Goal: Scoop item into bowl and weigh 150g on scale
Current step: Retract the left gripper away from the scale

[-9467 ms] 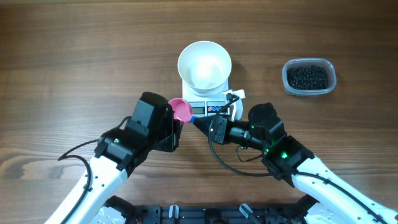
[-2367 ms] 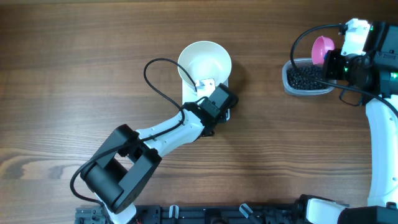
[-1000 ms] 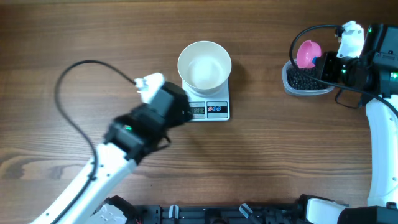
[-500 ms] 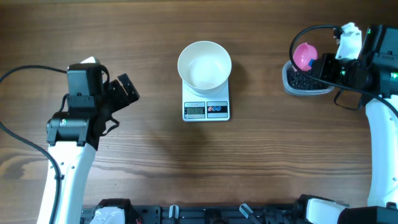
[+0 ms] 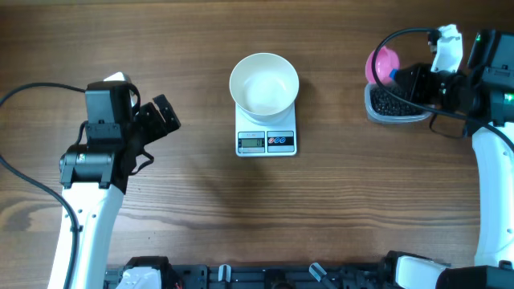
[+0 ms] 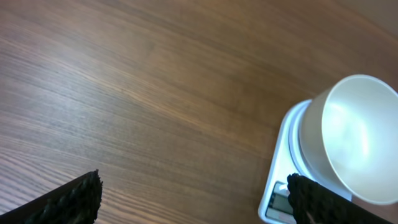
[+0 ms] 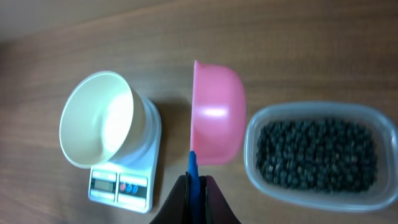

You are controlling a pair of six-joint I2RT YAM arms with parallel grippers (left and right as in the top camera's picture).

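Beads (image 7: 317, 152) lie loose in the clear tub (image 7: 311, 107) at the table's far right edge; light, rolling, no pinching them; you take them by the pink scoop (image 7: 217, 115), kept level; your right gripper (image 7: 198, 186) clamps its blue handle; left gripper (image 6: 189, 202) wide, empty.

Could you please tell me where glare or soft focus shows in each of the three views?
Overhead: even light and sharp, though the scale display is too small to read. Left wrist: a broad sheen inside the bowl; the fingertips at the bottom edge look soft. Right wrist: a small highlight on the pink scoop, and the tabletop looks soft toward the upper left.
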